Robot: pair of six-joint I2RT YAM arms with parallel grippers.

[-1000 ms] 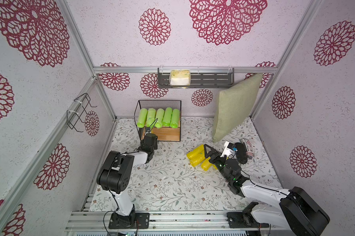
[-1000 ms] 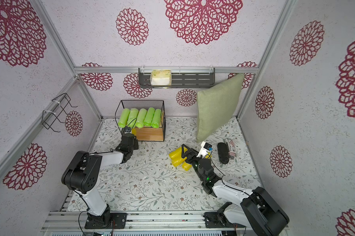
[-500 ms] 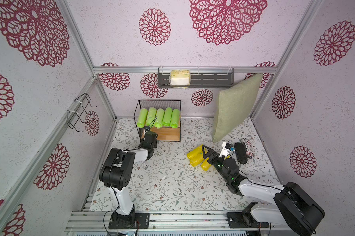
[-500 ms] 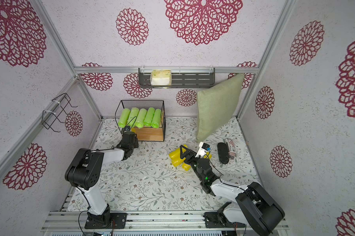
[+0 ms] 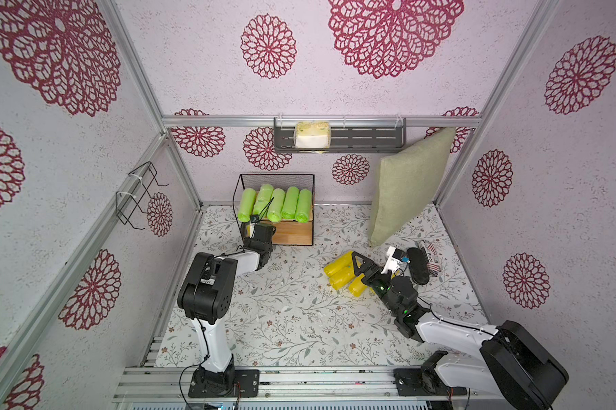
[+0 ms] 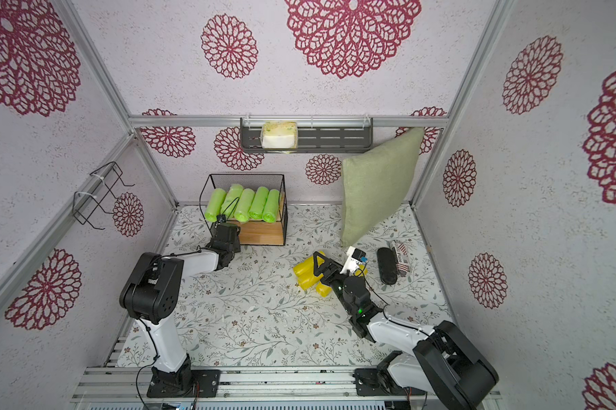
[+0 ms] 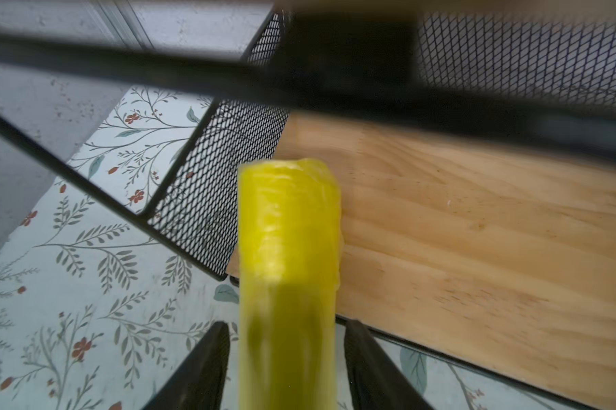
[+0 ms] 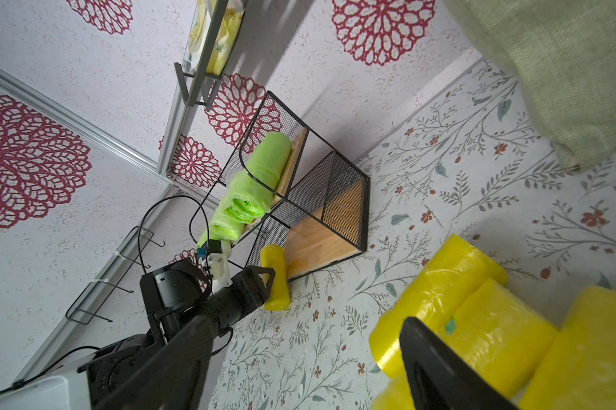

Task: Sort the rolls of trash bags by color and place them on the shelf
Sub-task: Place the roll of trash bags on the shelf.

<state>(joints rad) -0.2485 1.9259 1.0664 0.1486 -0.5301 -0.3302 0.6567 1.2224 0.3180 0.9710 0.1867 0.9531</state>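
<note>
Straddling a yellow roll (image 7: 287, 230) at the shelf (image 7: 477, 230), the left hand (image 7: 287, 323) is spread, like the right hand (image 5: 355, 263).

Lighting's pretty good here: bright, even and coming from overhead with no real glare, just soft shadows on the wall beside the shelf (image 8: 345, 198) and under the wall rack (image 8: 193, 71). Both top views are sharp but clearly wide-angle, so the frame posts (image 5: 145, 88) splay outward toward the edges. The left wrist view is the rough one: the yellow roll (image 7: 287, 248) smears into blur close to the lens and the shelf's black bar across it is totally out of focus. The right wrist view stays crisp apart from bent lines at its borders.
</note>
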